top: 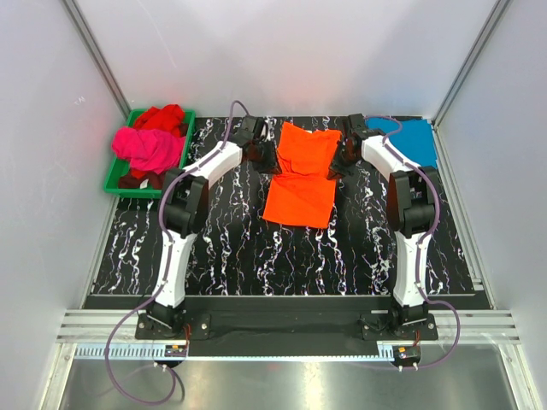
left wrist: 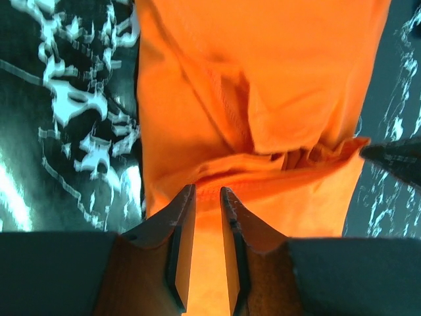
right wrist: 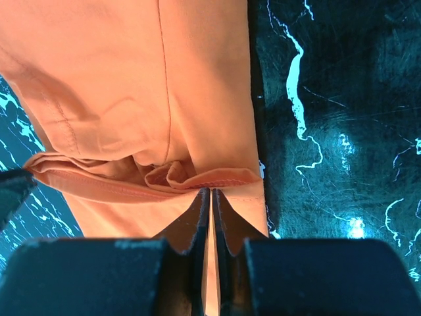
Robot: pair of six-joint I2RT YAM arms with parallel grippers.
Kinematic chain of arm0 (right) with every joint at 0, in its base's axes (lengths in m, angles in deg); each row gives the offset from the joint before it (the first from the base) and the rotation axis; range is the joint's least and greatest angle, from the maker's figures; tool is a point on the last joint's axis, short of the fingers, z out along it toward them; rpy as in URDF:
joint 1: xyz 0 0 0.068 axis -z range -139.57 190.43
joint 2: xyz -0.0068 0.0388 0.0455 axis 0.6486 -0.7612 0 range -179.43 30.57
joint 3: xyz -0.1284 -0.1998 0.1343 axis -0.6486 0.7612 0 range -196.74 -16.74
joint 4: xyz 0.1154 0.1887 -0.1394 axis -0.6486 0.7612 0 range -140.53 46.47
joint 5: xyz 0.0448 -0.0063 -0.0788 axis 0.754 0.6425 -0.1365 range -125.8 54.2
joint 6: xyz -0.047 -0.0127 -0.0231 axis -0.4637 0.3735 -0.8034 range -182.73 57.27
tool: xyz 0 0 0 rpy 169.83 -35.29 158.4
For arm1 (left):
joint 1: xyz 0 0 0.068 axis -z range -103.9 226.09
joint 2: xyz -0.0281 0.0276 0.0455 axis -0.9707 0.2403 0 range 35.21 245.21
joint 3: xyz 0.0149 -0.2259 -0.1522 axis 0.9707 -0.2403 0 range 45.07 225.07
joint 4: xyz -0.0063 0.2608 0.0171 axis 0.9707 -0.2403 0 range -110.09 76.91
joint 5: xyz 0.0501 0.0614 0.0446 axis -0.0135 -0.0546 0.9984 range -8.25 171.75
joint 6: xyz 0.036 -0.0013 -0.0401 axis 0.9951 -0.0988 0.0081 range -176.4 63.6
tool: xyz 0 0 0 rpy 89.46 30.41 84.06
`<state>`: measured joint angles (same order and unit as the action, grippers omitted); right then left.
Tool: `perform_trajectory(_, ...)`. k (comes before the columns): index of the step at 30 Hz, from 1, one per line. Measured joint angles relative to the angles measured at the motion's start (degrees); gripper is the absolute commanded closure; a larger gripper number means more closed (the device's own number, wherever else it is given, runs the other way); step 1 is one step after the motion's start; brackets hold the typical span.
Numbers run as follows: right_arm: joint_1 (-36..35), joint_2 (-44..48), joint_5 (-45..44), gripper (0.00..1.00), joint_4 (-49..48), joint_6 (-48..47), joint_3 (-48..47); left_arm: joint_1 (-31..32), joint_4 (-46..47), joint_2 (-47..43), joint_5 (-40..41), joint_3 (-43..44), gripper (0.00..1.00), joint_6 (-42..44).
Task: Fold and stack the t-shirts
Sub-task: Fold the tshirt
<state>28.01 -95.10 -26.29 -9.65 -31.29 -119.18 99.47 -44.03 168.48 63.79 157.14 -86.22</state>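
The bright orange t-shirt (top: pixel 301 192) lies flat mid-table, its far part folded over so a hem runs across it. My left gripper (top: pixel 267 158) is at the shirt's left edge. In the left wrist view (left wrist: pixel 207 189) its jaws stand slightly apart over the orange cloth (left wrist: pixel 263 85), tips at the hem. My right gripper (top: pixel 339 162) is at the shirt's right edge. In the right wrist view (right wrist: pixel 210 191) it is shut, its tips pinching the bunched hem (right wrist: pixel 131 85). The teal-blue t-shirt (top: pixel 414 141) lies folded at the back right. The magenta-pink (top: pixel 149 147) and red (top: pixel 162 117) t-shirts lie crumpled at the back left.
A green plastic tray (top: pixel 115 175) at the back left holds the pink and red shirts. The table top is black marble-patterned (top: pixel 256 256). White walls close in the left, right and back sides.
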Motion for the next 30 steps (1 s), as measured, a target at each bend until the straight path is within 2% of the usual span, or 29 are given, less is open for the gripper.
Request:
perform_trajectory(3, 0.0, 0.0, 0.0, 0.89, 0.2, -0.2, 0.0, 0.4, 0.6, -3.2, 0.1, -4.5, 0.87, 0.5)
perform_trajectory(10, 0.0, 0.0, 0.0, 0.89, 0.8, -0.7, 0.0, 2.4, 1.7, -6.6, 0.1, -10.4, 0.95, 0.9)
perform_trajectory(17, 0.0, 0.0, 0.0, 0.89, 0.8, -0.8, 0.0, 3.2, 1.2, -6.0, 1.5, -9.3, 0.95, 0.9)
perform_trajectory(23, 0.0, 0.0, 0.0, 0.89, 1.0, -0.8, 0.0, 3.1, 0.6, -0.7, 2.4, -2.3, 0.93, 0.8)
perform_trajectory(30, 0.0, 0.6, 0.0, 0.82, 2.2, -1.1, -1.2, 2.7, -0.3, 3.7, 3.4, 3.2, 0.89, -0.2)
